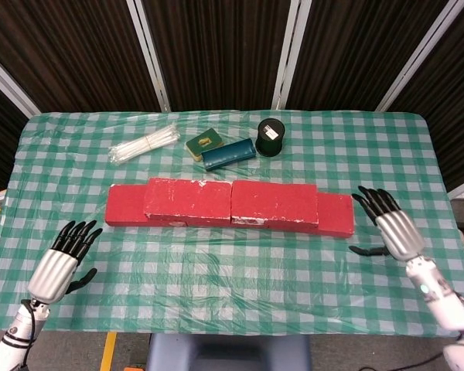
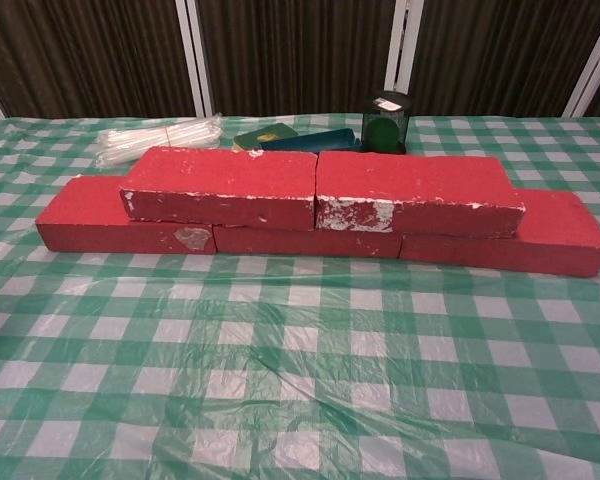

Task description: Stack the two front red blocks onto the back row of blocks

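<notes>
Red blocks (image 2: 320,190) stacked — bottom row's middle block mostly hidden.

Red blocks (image 1: 230,202) bar mid-table; bare cloth (image 1: 232,270) lies in front.

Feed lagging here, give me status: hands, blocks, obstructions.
Left hand open, right hand open, both off the blocks. Two upper red blocks stacked on back row. Nothing obstructing.

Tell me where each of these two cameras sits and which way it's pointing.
Head view: high above the near table edge, looking steeply down at the red blocks; shows the left robot hand and right robot hand, both open.
Chest view: above table height, facing forward and down across the blocks; no robot body shows.
Shared: the blocks, black spool, bundle of white straws.
</notes>
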Available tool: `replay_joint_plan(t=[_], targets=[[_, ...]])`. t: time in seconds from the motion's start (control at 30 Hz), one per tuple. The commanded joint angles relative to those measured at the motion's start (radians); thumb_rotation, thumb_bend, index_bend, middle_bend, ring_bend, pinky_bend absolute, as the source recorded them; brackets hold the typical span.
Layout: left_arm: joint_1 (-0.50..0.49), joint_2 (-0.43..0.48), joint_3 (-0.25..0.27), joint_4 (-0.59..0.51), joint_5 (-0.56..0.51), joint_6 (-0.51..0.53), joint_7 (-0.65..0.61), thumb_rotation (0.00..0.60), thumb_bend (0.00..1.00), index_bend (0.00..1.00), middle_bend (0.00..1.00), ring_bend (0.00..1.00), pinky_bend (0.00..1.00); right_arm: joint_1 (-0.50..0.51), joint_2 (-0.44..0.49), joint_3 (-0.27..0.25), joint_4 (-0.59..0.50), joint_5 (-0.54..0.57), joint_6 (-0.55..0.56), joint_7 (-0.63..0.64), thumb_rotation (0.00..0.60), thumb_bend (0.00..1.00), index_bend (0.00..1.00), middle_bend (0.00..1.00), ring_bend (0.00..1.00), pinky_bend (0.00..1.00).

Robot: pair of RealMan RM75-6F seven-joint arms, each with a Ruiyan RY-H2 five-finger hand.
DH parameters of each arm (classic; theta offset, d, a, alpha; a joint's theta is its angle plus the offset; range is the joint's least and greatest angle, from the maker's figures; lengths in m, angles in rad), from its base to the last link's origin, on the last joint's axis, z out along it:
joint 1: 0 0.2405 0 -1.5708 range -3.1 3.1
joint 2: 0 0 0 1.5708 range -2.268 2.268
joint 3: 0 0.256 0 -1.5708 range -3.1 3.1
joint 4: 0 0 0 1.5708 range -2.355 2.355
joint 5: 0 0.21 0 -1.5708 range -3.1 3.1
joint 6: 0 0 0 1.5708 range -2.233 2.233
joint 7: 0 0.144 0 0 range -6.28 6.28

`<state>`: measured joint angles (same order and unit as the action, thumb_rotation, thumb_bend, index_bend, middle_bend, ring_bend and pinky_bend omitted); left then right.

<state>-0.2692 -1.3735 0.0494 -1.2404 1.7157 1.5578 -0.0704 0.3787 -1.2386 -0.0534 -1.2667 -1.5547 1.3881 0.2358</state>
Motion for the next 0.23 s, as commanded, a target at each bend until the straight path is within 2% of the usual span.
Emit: replay_joint_plan(t=[0.03,0.23], targets=[[0.017,0.030,0.008,-0.053,-0.004,0.000,0.037,0.600,0.30,0.00,0.00,0.00,0.00,-0.230,0.064,-0.101,-0.199,-0.075,0.233,-0.325,0.506,0.24,0.00,0.00,0.00,0.00],[0.031,0.068,0.017,-0.125,-0.005,-0.007,0.062,0.600,0.31,0.00,0.00,0.00,0.00,-0.267,0.089,-0.085,-0.255,-0.071,0.253,-0.326,0.511,0.24,0.00,0.00,0.00,0.00]])
